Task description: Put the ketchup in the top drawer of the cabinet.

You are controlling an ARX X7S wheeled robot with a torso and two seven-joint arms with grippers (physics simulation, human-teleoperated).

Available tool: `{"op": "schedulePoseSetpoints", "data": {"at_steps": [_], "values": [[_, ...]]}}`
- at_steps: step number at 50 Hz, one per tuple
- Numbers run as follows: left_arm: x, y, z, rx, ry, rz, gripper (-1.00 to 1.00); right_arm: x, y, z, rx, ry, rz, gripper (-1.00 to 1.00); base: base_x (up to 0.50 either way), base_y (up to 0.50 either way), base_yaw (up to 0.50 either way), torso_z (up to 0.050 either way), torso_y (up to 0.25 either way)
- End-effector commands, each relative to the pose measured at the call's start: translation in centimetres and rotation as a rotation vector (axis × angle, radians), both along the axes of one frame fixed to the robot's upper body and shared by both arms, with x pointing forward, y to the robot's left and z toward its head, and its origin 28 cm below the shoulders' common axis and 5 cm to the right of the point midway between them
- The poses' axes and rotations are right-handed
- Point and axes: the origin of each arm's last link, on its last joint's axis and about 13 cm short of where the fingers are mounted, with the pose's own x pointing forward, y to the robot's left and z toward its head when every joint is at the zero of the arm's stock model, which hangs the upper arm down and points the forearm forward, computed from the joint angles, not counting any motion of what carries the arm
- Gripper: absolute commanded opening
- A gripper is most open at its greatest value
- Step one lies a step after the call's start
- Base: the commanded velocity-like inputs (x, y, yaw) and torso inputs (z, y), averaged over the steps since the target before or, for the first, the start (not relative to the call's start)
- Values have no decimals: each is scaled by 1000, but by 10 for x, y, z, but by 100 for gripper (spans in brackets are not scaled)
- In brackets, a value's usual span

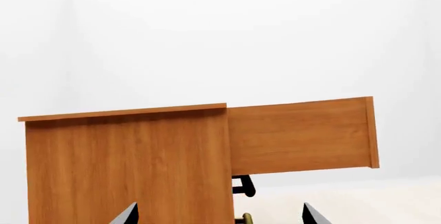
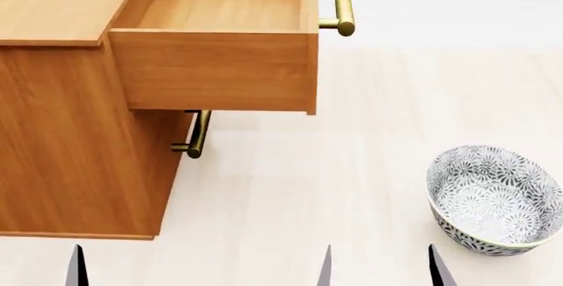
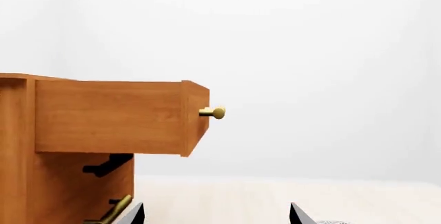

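The ketchup can is out of view in all frames. The orange-brown cabinet (image 2: 70, 154) stands at the left of the head view. Its top drawer (image 2: 220, 68) is pulled out, and the part of its inside that shows is bare; its brass handle (image 2: 343, 7) points right. The cabinet (image 1: 124, 167) and drawer (image 1: 296, 136) also show side-on in the left wrist view, and the drawer (image 3: 110, 115) in the right wrist view. My left gripper (image 1: 220, 214) is open and empty. My right gripper (image 3: 217, 214) is open and empty, low in the head view (image 2: 381, 269).
A patterned grey-white bowl (image 2: 492, 197) stands on the pale floor at the right, close to my right gripper. The lower drawer's brass handle (image 2: 198, 134) sits under the open top drawer. One left fingertip (image 2: 78, 266) shows below the cabinet's front corner.
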Motion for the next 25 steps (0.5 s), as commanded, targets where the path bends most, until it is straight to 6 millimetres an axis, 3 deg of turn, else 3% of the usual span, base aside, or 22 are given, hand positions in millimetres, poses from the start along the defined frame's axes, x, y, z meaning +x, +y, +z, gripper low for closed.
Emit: {"op": "schedulePoseSetpoints", "data": {"at_steps": [1,5,20,25], "values": [[0,0,0,0,1,-1,100,-1,-1,2,21,-2,13,100,35,0,0,0,0],[0,0,0,0,1,1,100,-1,0,0,19,-4,13,100,448,0,0,0,0],[0,0,0,2,2,0,100,-2,-2,4,19,-18,21,100,0,0,0,0,0],[1,0,0,-1,4,0,100,-5,-12,17,-69,-55,-13,100,0,0,0,0,0]]}}
